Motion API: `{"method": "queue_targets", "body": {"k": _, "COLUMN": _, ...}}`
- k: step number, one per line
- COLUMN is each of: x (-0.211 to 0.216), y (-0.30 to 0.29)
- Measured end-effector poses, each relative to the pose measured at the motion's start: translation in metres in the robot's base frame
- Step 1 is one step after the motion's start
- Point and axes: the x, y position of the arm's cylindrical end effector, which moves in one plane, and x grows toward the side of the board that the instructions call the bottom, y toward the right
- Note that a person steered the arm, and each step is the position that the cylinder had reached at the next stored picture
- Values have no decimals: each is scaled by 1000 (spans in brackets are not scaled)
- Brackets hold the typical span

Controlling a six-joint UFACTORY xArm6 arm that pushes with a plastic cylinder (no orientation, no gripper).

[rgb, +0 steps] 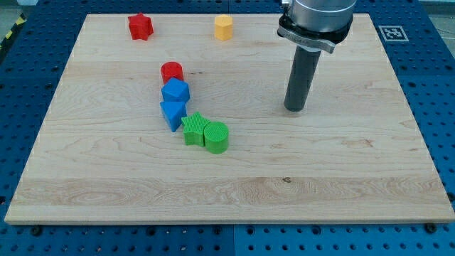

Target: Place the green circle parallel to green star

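Your green circle [217, 137] already sits touching the green star [193, 129], on the star's right in the view and a shade lower, so the two read as a side-by-side pair; that looks close to what "parallel" asks, though you may judge a small nudge toward the view's top would square them up. The star in turn butts against a blue triangle [173, 114], which follows a blue pentagon-like block [175, 92] and a red cylinder [171, 72], the four forming a chain running up and to the view's left. That chain matters: any push on the circle toward the left would carry through the star into the blues. Your tip [296, 109] rests on the board well apart from the pair, up and to the view's right, with open wood between. There is no hand to open or close here, only the bare rod, touching no block. A red star [140, 26] and a yellow block [224, 27] lie near the top edge, out of the way. The board [341, 185] is pale planked wood, lying on a blue perforated table [441, 107], with a printed marker [392, 33] at its top right corner.
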Motion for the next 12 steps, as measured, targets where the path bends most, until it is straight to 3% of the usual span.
{"method": "queue_targets", "body": {"k": 6, "x": 33, "y": -14}}
{"method": "queue_targets", "body": {"k": 9, "x": 68, "y": -64}}
{"method": "queue_targets", "body": {"k": 10, "x": 53, "y": -99}}
{"method": "queue_targets", "body": {"k": 12, "x": 81, "y": -99}}
